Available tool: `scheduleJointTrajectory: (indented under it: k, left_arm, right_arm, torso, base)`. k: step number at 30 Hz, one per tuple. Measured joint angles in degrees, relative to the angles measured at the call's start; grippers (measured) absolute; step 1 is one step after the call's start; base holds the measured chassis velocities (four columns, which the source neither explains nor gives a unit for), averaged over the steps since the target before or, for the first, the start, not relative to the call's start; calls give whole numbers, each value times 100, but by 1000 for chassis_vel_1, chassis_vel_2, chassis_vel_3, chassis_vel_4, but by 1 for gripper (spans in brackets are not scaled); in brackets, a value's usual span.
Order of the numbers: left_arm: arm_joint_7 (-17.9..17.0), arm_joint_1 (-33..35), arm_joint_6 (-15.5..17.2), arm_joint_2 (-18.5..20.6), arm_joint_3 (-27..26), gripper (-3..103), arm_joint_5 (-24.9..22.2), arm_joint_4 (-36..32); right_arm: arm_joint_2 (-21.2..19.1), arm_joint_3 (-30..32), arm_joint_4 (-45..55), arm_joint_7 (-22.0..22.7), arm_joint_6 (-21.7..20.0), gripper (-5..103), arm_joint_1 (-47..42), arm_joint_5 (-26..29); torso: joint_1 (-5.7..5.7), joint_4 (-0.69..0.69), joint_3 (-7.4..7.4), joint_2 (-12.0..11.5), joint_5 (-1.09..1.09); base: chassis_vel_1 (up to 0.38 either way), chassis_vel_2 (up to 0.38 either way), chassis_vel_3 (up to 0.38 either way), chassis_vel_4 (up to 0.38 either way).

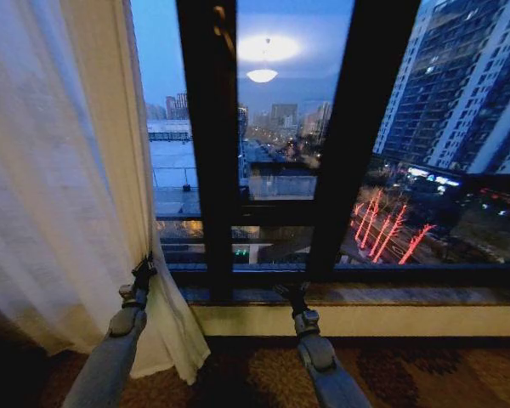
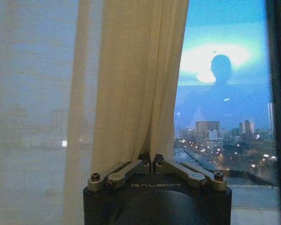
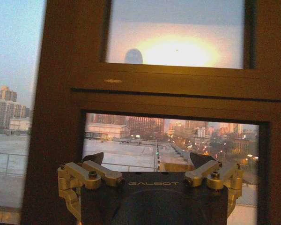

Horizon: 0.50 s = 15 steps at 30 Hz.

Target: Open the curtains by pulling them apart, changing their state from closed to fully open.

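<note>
Dusk-lit dark-framed window point(image 1: 357, 153): sheer cream pleated curtain point(image 1: 59, 170) gathered at its left side, left gripper point(image 2: 151, 159) clenched on the curtain's edge; right gripper point(image 3: 150, 161) spread wide, at the sill.

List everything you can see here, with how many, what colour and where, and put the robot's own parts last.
sheer curtain: one panel, white-cream, gathered at the window's left side, hem reaching the carpet
window frame: one, dark, upright bars across the glass
window sill: one, dark stone-like ledge under the glass
carpet: one, dark brown patterned, on the floor
ceiling light reflection: one, pale glow in the upper glass
city buildings: several, grey-blue, outside to the right
left gripper: one, dark, shut on the curtain's inner edge
right gripper: one, dark, open, at the sill below the middle pane
</note>
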Motion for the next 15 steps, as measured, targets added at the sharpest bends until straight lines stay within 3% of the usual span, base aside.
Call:
scheduleJointTrajectory:
  k: [15]
  left_arm:
    - [-10,19,-1,5,-5,0,-3,-49]
  right_arm:
    - [0,0,0,0,0,100,0,0]
  torso:
    - [0,0,0,0,2]
  base:
    - [358,345,-350,-352]
